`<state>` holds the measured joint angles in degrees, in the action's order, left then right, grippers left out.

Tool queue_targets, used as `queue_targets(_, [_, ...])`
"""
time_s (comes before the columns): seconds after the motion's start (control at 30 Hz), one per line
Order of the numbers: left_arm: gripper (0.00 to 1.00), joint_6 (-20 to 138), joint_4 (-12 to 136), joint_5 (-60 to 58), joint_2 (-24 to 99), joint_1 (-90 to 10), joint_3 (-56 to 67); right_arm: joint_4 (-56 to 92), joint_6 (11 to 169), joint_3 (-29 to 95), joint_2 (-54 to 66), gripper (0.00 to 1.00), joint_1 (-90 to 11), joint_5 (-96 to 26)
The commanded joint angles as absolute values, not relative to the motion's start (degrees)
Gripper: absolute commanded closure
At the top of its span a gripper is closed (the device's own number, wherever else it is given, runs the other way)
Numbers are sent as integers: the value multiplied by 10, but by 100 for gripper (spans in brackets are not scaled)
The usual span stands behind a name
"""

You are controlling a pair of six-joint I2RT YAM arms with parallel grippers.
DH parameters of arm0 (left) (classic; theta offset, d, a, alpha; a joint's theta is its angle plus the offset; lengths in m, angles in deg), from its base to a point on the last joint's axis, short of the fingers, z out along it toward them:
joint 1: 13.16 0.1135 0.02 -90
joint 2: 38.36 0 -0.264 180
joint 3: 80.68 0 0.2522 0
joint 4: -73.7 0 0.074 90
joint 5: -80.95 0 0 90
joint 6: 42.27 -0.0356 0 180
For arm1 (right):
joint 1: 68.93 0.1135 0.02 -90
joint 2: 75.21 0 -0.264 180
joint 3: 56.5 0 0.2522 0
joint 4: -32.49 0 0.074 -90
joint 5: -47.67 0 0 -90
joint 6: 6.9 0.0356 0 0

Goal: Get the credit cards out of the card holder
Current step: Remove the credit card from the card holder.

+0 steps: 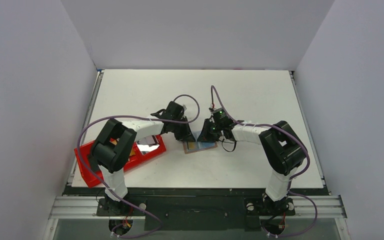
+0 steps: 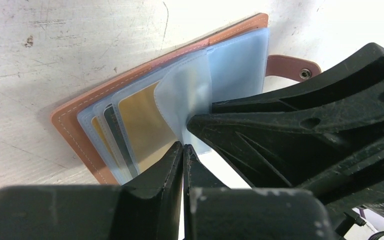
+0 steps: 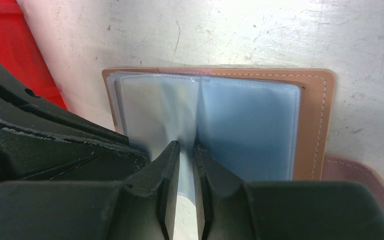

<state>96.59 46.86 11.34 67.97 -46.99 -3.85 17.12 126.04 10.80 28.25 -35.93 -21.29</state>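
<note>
left wrist: left jaws pressed together beside the open card holder (image 2: 65, 120); right jaws are letting go of its clear sleeve (image 2: 185, 90).

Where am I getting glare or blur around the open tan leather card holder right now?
Right wrist: strong glare on the white table above the tan leather card holder; the black right tool looms soft. Left wrist: the lifted clear plastic sleeve looks hazy, holder sharp, table bright top right. Top external: even light, soft shadows, holder tiny.
</note>
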Motion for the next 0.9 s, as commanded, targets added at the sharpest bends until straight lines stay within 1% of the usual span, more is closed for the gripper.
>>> queue_targets(0.0, [100, 957, 479, 106, 680, -474, -13, 123, 1251, 101, 246, 82, -369, -232])
queue_targets(0.03, [100, 956, 477, 104, 677, -473, -13, 115, 1251, 103, 239, 77, -371, -230])
queue_targets(0.13, [100, 954, 473, 102, 671, -474, -11, 96, 1251, 114, 203, 69, -377, -228])
queue_targets(0.17, [100, 952, 470, 102, 667, -475, -9, 93, 1252, 118, 189, 65, -378, -229])
queue_targets(0.33, [100, 939, 459, 107, 661, -484, 12, 56, 1250, 129, 139, 54, -389, -245])
queue_targets(0.43, [100, 934, 452, 110, 666, -494, 29, 33, 1239, 132, 108, 51, -400, -268])
queue_targets(0.57, [92, 933, 452, 116, 682, -508, 56, 8, 1232, 121, 75, 50, -416, -291])
queue_targets(0.67, [83, 933, 449, 119, 704, -516, 83, -1, 1228, 107, 52, 49, -426, -303])
queue_targets(0.73, [79, 933, 449, 119, 722, -521, 98, -5, 1226, 96, 39, 49, -433, -310])
queue_targets(0.87, [75, 932, 449, 125, 759, -526, 128, -11, 1224, 76, 17, 48, -446, -316])
